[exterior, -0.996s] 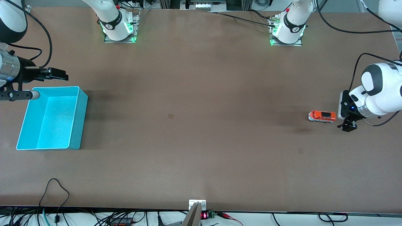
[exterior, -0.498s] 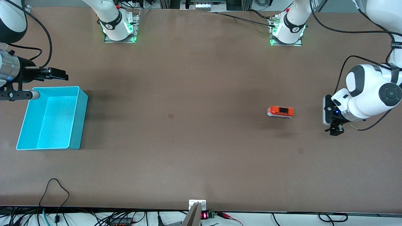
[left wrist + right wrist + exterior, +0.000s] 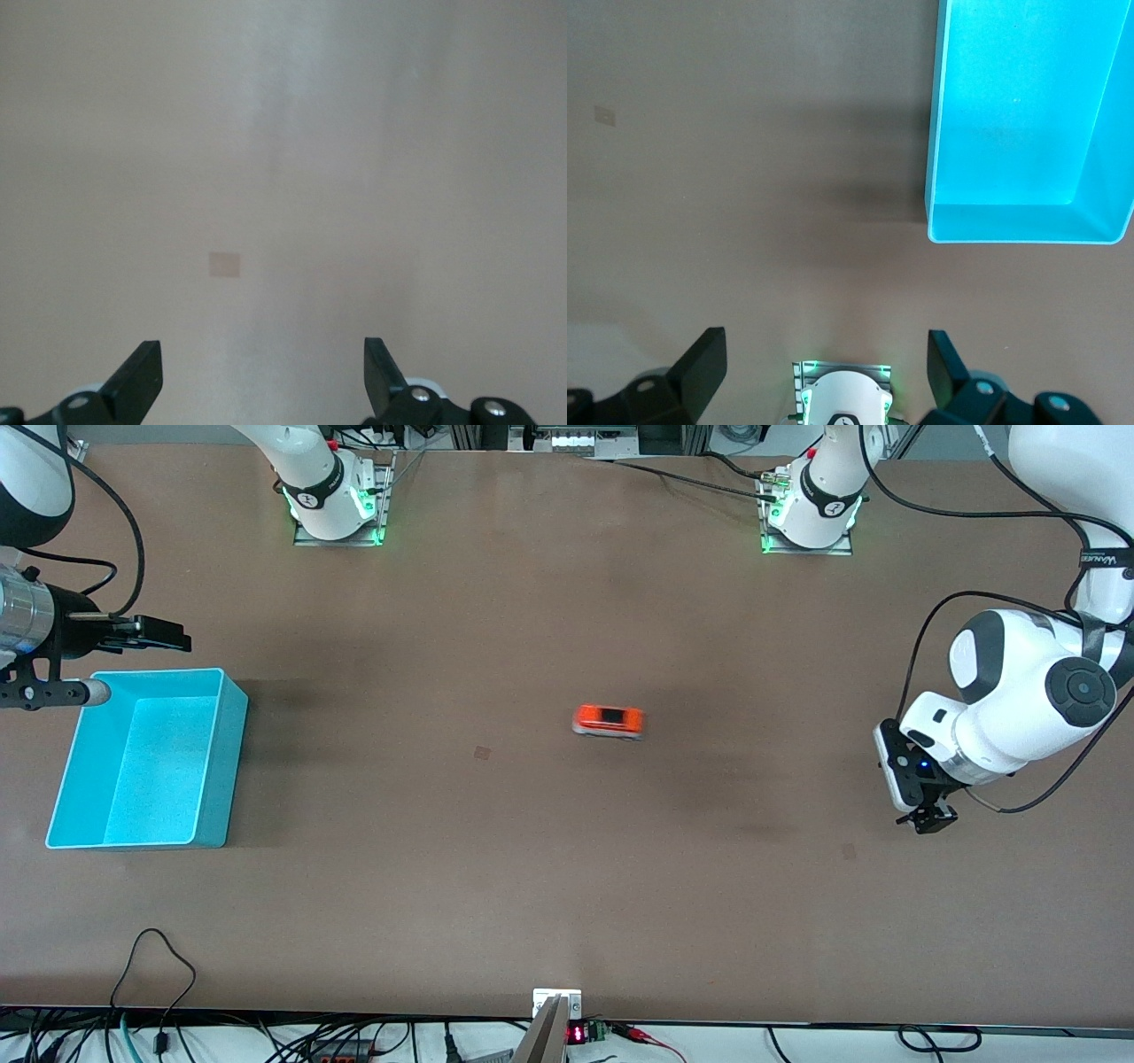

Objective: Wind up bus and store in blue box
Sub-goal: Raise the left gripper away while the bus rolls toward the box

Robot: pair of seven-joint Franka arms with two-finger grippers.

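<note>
near the front camera, only bare brown table (image 3: 567,903) and a small darker square patch (image 3: 482,753) on it. a little farther up, the small orange toy bus with black roof panels and pale lower body (image 3: 608,721) sits alone on its wheels about mid-table, slightly smeared as if rolling, well apart from both arms and from the light blue rectangular thin-walled plastic box (image 3: 232,757), which lies empty at the right arm's end.

left gripper (image 3: 924,821) hangs well above the table at the left arm's end, fingers spread wide with nothing between them; in the left wrist view (image 3: 262,376) only bare tabletop and the patch show. right gripper (image 3: 164,634) hovers high above the blue box's rim, jaws parted and empty too, the box (image 3: 1019,115) plain in its wrist view (image 3: 826,372).

likely step: catch the loose bus and put it away. best to wait till it stands still, come down over its middle, pinch across the narrow sides rather than the ends, lift clear of the wall, then release low inside the box so it cannot roll or bounce out.
</note>
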